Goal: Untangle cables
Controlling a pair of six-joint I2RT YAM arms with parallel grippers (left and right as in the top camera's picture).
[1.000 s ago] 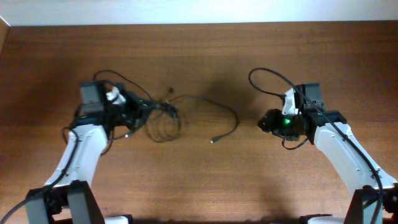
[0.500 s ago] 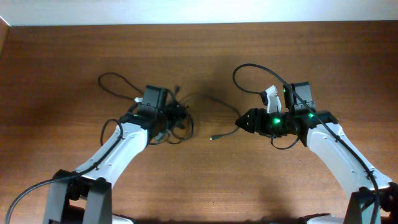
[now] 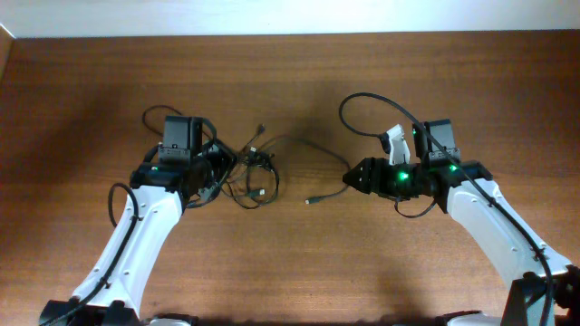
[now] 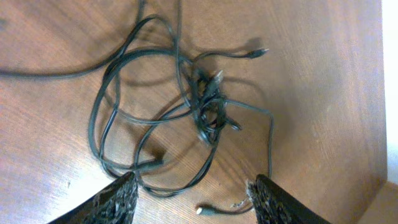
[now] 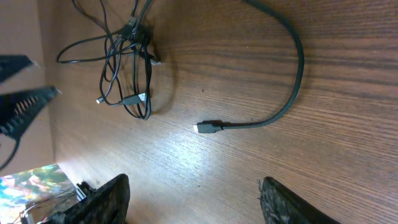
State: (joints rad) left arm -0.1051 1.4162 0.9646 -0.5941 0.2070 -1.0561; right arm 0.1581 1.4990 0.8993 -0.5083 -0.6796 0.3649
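The cables are thin black cords. A knotted bundle (image 3: 251, 177) lies left of centre; it also shows in the left wrist view (image 4: 202, 106) and the right wrist view (image 5: 130, 68). One longer strand curves right from it and ends in a plug (image 3: 310, 201), also seen in the right wrist view (image 5: 208, 126). My left gripper (image 3: 217, 177) is open and empty just left of the bundle; a loose plug end (image 4: 205, 210) lies between its fingers (image 4: 196, 202). My right gripper (image 3: 350, 178) is open and empty beside the strand's bend, above the bare wood (image 5: 193, 202).
The wooden table (image 3: 290, 263) ends at a pale strip along the back (image 3: 290, 18). Thicker black arm cables loop above the left arm (image 3: 154, 118) and the right arm (image 3: 362, 109). The left gripper's fingers show at the left of the right wrist view (image 5: 22, 99).
My left gripper reached right over the bundle, then drew back left; the bundle's loops shifted. My right gripper moved left to the strand's bend and has stayed there.
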